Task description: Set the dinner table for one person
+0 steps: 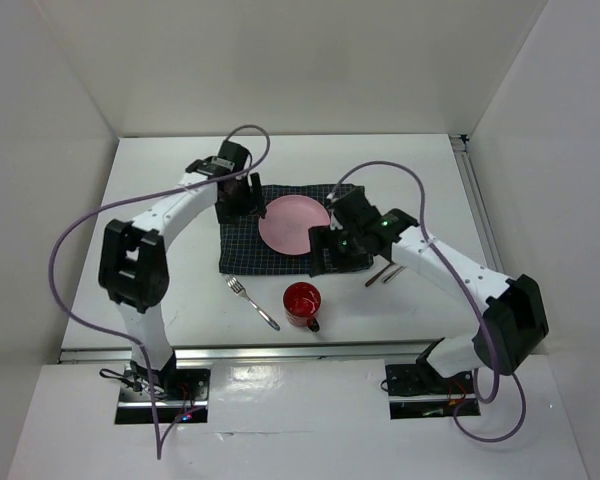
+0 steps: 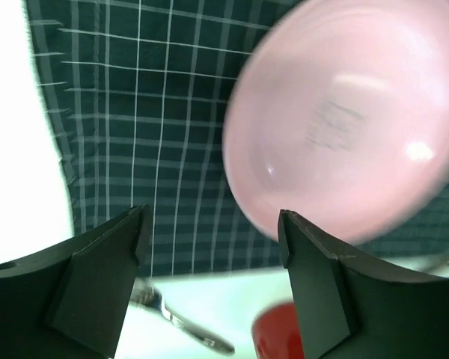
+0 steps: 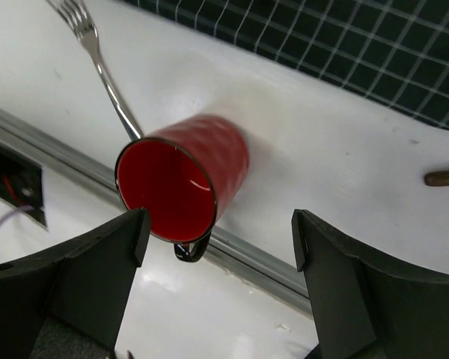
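The white desk [image 1: 170,180] lies under both pairs of fingers, rigid and fixed. The pink plate [image 2: 344,120], likely light and slippery, sits on the checked placemat [image 2: 157,134] just beyond the left fingers [image 2: 97,277]; its rim looks the best hold. These gape wide, holding nothing, as do the right fingers [image 3: 82,277] above the red mug [image 3: 183,176].

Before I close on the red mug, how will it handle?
The red mug stands upright and empty, so probably light and apt to tip if pushed high. Its glossy wall may be slippery; it looks rigid.
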`<state>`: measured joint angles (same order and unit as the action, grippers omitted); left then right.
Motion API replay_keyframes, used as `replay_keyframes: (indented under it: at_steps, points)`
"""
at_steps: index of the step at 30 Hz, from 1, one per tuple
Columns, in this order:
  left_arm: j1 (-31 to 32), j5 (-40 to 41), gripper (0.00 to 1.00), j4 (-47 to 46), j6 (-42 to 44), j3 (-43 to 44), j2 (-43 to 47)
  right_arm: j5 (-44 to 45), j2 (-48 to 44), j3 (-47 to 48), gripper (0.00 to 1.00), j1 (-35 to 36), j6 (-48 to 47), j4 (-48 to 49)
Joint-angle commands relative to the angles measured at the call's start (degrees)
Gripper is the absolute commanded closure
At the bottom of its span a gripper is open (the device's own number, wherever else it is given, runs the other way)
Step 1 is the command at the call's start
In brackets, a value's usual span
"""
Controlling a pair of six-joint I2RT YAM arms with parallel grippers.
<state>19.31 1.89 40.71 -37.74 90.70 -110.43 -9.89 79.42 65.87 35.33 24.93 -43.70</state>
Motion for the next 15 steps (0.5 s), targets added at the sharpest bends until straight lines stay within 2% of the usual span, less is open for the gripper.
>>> replay_keyframes:
  at_steps: [1, 8, 15]
  points:
    - [-0.41, 0.67, 0.15, 3.75, 3.46, 2.55, 11.36, 0.74, 0.56, -1.17, 0.12, 4.90, -2.87, 1.95]
    - [-4.19, 0.13, 0.15, 6.23, 4.69, 1.60, 24.11, 2.76, 2.32, -4.43, 0.18, 9.31, -3.22, 5.90]
    - [-6.13, -1.98, 0.16, 5.43, 4.69, -3.42, 29.65, 5.41, 7.50, -3.90, 0.37, 12.65, 1.26, 7.14]
